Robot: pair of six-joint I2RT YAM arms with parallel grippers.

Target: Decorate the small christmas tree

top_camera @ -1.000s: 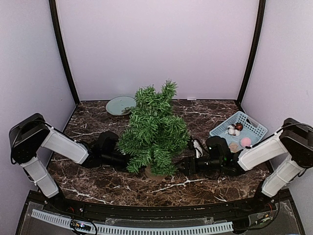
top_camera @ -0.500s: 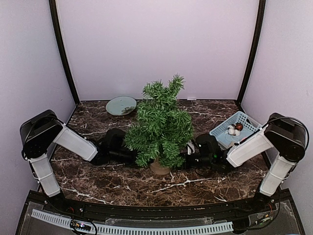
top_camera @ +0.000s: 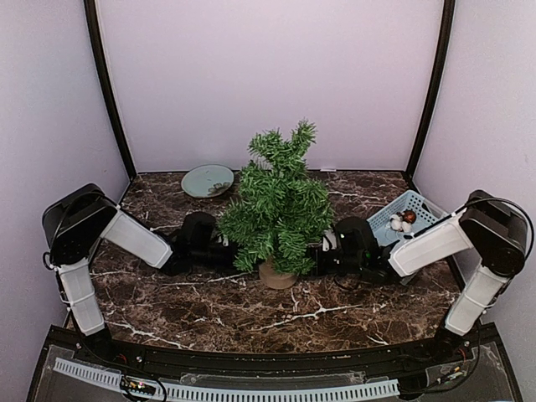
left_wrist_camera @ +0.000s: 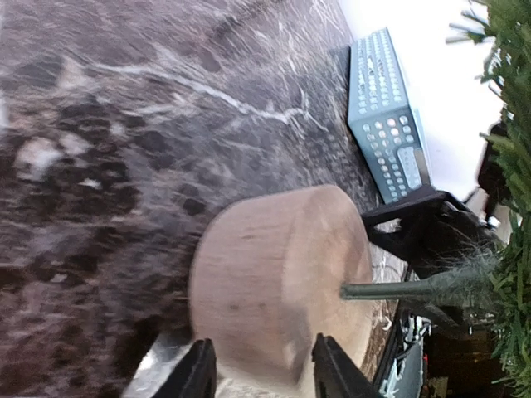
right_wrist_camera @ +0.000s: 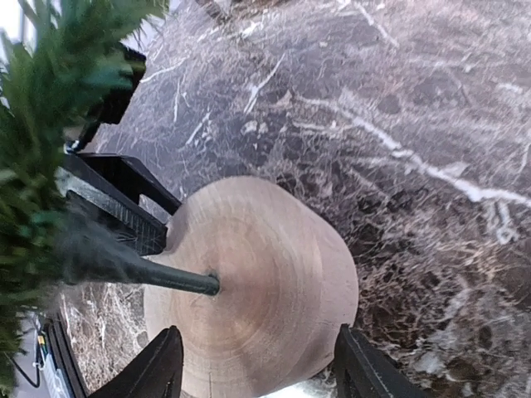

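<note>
The small christmas tree (top_camera: 280, 197) stands upright mid-table on its tan wooden stump (top_camera: 277, 275). Both arms reach in low under the branches, which hide their fingers in the top view. In the left wrist view my left gripper (left_wrist_camera: 264, 371) is opening around the stump (left_wrist_camera: 274, 282), one finger at its bottom edge and one at its top rim. My right gripper (right_wrist_camera: 257, 365) is opening around the stump (right_wrist_camera: 257, 282) from the opposite side, a finger on each flank. The green trunk (right_wrist_camera: 166, 278) rises from the stump's middle.
A pale blue perforated basket (top_camera: 427, 205) with several small ornaments (top_camera: 402, 222) sits at the right rear; it also shows in the left wrist view as the basket (left_wrist_camera: 386, 116). A pale green plate (top_camera: 207, 179) lies at the back left. Walls enclose the marble table.
The tree has gone from leaning near the front to upright, shifted back and slightly right. Both arms moved with it, and the right jaws narrowed onto the stump, then began to open.
</note>
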